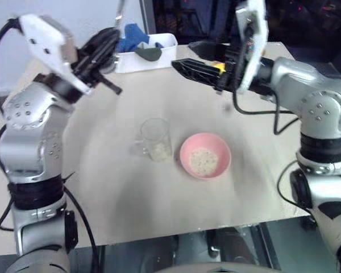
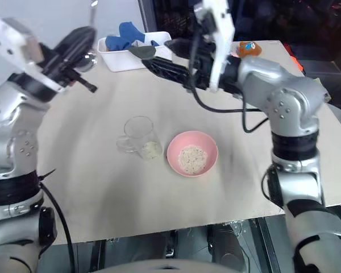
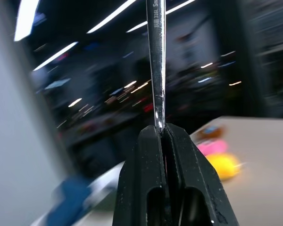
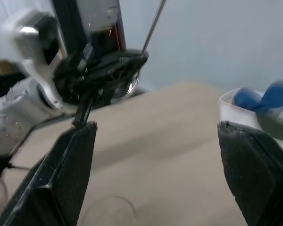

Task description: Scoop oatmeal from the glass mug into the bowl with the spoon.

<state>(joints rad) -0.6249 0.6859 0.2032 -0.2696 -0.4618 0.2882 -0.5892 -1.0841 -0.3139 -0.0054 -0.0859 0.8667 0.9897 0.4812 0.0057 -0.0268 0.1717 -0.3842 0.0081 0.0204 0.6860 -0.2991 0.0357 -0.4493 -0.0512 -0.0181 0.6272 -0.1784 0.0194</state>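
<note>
Both arms hang high above the table [image 1: 131, 210], so the space over the glass mug [image 1: 154, 139] and the pink bowl [image 1: 205, 156] lies open from above. Mug and bowl stand just beside each other, with only a narrow gap between. Bare tabletop surrounds them in front and on both sides. At the far edge, a white bin [image 1: 137, 57] blocks the way. The right gripper [image 1: 190, 60], fingers apart, reaches across toward the left gripper [image 1: 105, 45], narrowing the airspace between the two.

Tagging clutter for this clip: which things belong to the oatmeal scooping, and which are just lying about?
Job:
glass mug
oatmeal
pink bowl
spoon, in the left claw

Lying about:
white bin
blue item in it
yellow toy
</note>
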